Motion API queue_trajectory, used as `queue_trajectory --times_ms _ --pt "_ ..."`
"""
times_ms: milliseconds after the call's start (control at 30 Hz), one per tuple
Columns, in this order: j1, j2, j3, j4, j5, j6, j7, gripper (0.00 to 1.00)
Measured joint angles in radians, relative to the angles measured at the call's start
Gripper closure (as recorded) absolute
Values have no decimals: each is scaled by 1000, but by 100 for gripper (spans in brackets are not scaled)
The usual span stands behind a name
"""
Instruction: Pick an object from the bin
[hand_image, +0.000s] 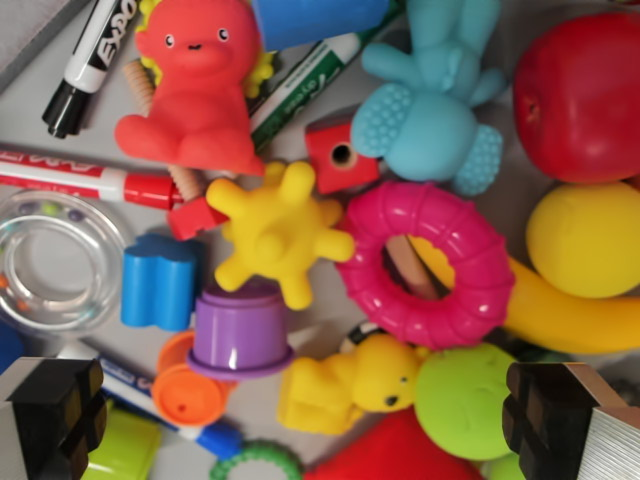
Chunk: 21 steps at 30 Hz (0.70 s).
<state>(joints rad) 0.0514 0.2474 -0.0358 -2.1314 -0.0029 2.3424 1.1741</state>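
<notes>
Wrist view, looking straight down into the bin (30, 35), whose grey floor shows only in small gaps between the toys.

End effector (305, 425): both black finger pads sit at the bottom corners of the frame, one lower left (55, 410), one lower right (545, 415). They stand wide apart, with nothing between them but the clutter underneath. Whether either pad touches a toy cannot be told.

Contents, by position:
- Upper left: red rubber bear (195, 85), seated, face up. A black Expo marker (90, 60) lies at the far upper left edge.
- Left: red-capped marker (85, 180) lying across; below it a clear plastic ring (55, 260) with small beads inside.
- Centre: yellow spiky ball (275, 232), touching a purple cup (240, 330) just below it. A blue block (158, 282) sits beside the cup on its left.
- Centre right: pink ribbed ring (430, 265), overlying a yellow banana-shaped piece (570, 320).
- Upper centre: teal teether figure (430, 110); a small red block with a hole (342, 155) just to its left; a green marker (305, 85) running diagonally.
- Upper right: red apple (580, 95); below it a yellow ball (585, 240).
- Bottom centre, between the pads: small yellow bear (350, 390), a green ball (465, 400) touching it on the right, an orange cap (190, 390) to the left.
</notes>
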Motion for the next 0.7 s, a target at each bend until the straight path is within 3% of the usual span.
queue_trajectory --times_ms 700 --pt "72 127 2 -47 20 192 252 0"
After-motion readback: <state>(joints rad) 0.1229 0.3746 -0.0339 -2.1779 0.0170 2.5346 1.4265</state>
